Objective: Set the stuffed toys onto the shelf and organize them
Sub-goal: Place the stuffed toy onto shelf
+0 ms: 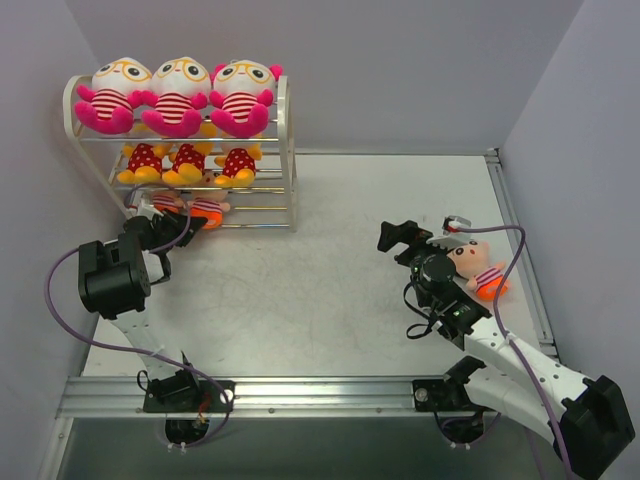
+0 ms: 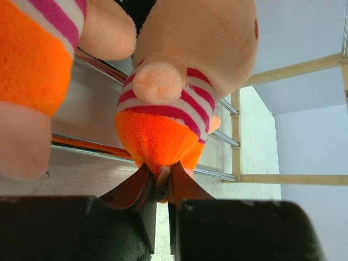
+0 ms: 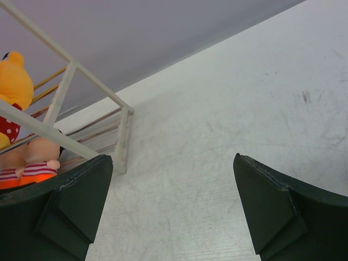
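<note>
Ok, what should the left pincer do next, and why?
Probably open the left pincer and release: the peach-faced plush doll in orange pants that it pinches already seems to sit on the bottom rods of the cream-white wire shelf, beside a matching doll.

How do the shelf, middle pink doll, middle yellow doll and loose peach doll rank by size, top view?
1. shelf
2. middle pink doll
3. middle yellow doll, loose peach doll: too alike to rank
</note>
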Robot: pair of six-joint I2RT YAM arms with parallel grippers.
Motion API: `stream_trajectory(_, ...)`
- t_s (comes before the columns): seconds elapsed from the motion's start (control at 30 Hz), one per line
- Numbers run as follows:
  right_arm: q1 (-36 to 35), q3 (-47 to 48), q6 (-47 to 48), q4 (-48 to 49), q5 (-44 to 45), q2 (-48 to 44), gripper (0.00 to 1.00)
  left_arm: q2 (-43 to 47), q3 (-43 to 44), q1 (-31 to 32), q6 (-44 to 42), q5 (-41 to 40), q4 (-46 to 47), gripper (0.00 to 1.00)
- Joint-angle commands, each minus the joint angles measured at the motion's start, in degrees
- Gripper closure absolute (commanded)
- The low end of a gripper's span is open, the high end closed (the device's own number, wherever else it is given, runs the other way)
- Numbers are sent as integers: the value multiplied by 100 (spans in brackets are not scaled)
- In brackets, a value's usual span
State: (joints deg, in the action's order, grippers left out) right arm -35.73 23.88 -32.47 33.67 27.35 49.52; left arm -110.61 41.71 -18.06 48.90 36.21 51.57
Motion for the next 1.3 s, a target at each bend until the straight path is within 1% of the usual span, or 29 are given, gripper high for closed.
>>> stream_trajectory(0.0, -31, -15, 83, 333, 33, 32, 1, -58, 162, -30, -13, 150, 125, 97)
stream_trajectory(0.03, -31, -6, 74, 333, 33, 23, 1, -40, 162, -39, -21, 133, 116, 96)
stream_trajectory(0.07, -31, -15, 74, 333, 33, 32, 1, -31, 153, -39, -21, 124, 116, 93)
stream_trajectory(0.1, -31, -15, 83, 333, 24, 23, 1, -14, 127, -39, -13, 115, 116, 89)
stream_trajectory(0.17, -31, -6, 83, 342, 16, 32, 1, 13, 100, -39, -4, 53, 125, 84)
stream_trajectory(0.2, -40, -15, 83, 351, 16, 40, 1, 30, 74, -39, -12, 45, 125, 79)
stream_trajectory(0.3, -40, -15, 74, 359, -2, 49, 0, 74, 12, -48, -13, -61, 134, 74)
stream_trajectory(0.4, -40, -15, 91, 351, -2, 40, 1, 118, -32, -57, -21, -105, 134, 64)
stream_trajectory(0.43, -31, -15, 92, 359, -11, 40, 1, 144, -49, -66, -13, -122, 134, 59)
stream_trajectory(0.73, -40, -15, 92, 368, -37, 41, 1, 364, -269, -153, 31, -360, 169, 47)
stream_trajectory(0.9, -40, -15, 100, 377, -55, 58, 1, 558, -427, -180, 31, -509, 169, 38)
stream_trajectory(1.17, -31, -6, 109, 386, -81, 93, 1, 848, -620, -197, 128, -729, 195, 31)
stream_trajectory(1.27, -40, 3, 100, 386, -81, 111, 1, 988, -909, -197, 347, -860, 371, 27)
